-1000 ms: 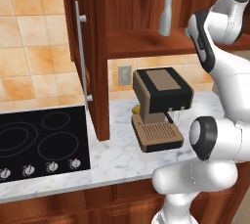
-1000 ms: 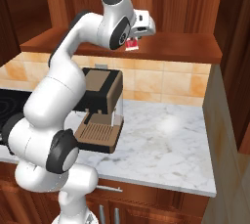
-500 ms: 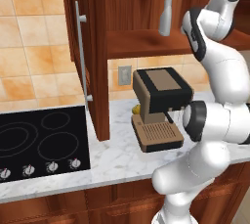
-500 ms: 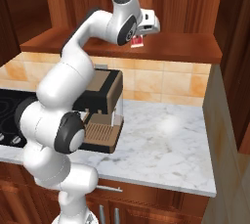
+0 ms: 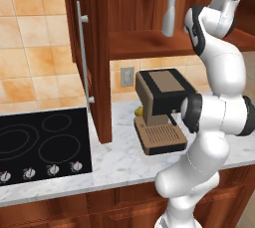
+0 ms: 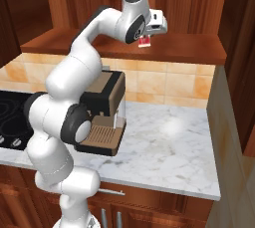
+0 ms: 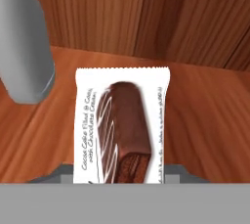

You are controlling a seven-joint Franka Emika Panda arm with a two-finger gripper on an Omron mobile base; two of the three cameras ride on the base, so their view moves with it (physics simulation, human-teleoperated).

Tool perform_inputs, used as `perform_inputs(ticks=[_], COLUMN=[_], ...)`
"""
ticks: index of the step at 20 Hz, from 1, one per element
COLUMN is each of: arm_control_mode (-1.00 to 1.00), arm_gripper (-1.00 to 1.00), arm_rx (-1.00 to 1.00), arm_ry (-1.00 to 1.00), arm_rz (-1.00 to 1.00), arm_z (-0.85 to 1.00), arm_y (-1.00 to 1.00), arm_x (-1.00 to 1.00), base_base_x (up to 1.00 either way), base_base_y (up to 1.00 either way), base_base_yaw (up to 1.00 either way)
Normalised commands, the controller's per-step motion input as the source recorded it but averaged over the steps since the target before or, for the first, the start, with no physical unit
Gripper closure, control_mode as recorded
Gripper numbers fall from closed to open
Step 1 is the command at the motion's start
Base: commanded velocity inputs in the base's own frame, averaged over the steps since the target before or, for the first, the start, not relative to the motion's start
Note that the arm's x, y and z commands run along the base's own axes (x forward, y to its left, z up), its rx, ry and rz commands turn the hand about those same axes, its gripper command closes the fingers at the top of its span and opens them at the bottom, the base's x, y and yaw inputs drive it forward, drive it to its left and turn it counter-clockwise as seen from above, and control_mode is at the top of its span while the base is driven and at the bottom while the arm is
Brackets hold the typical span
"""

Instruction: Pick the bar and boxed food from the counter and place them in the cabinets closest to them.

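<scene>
Wooden cabinet shelf [image 6: 189, 53] carries the action: claw [image 6: 148, 37] grips the bar [image 7: 122, 127] above it, fingertips hidden, grey bottle [image 7: 22, 42] beside, top cropped.

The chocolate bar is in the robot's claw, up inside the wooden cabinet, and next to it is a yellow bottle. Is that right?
Nearly. The bar is in the claw, up over the cabinet shelf, but the bottle beside it is grey, not yellow. The hand view shows it best, and the left base view shows the same grey bottle standing on the shelf.
</scene>
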Motion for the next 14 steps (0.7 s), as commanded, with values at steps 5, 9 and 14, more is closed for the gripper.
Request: perform_inputs(ticks=[5,9,14], arm_control_mode=[-1.0,-1.0,-1.0], arm_gripper=[1.0,1.0,1.0], arm_rx=[0.0,0.0,0.0], arm_ry=[0.0,0.0,0.0], arm_rz=[0.0,0.0,0.0], arm_z=[-0.1,-0.07,-0.03], arm_y=[-0.07,-0.05,-0.04], arm_x=[0.33,0.55,0.36], base_base_x=[0.0,0.0,0.0], base_base_y=[0.0,0.0,0.0], base_base_yaw=[0.0,0.0,0.0])
